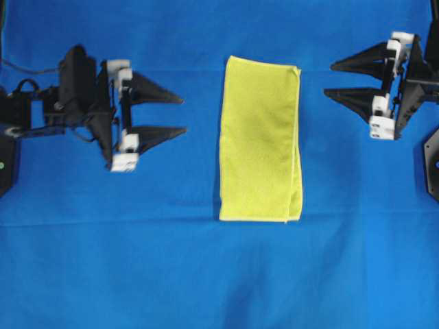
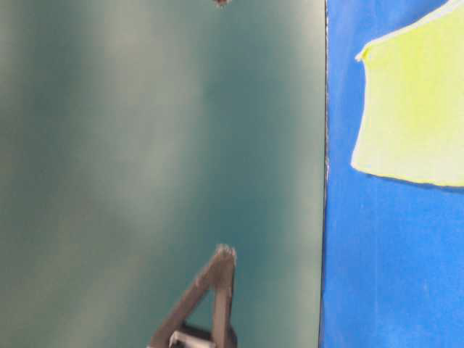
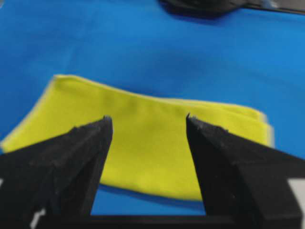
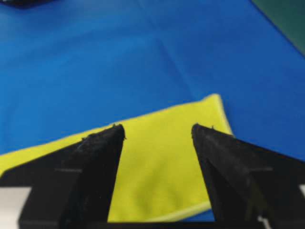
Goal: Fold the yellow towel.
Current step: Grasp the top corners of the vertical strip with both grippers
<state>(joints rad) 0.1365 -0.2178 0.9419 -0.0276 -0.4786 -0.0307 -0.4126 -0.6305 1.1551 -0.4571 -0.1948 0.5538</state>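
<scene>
The yellow towel point(image 1: 260, 140) lies folded into a tall narrow rectangle in the middle of the blue cloth, its doubled edges on the right side. In the left wrist view the yellow towel point(image 3: 143, 143) lies beyond the fingertips, and in the right wrist view the yellow towel point(image 4: 159, 162) does the same. My left gripper point(image 1: 184, 115) hovers to the left of it, open and empty, apart from the fabric. My right gripper point(image 1: 329, 79) stands open and empty to the towel's upper right. A corner of the towel point(image 2: 413, 109) shows in the table-level view.
A large blue cloth point(image 1: 219, 274) covers the table under everything. The table-level view shows a dark green surface point(image 2: 159, 159) beside the blue cloth's edge, with one black fingertip point(image 2: 221, 279) low in the frame.
</scene>
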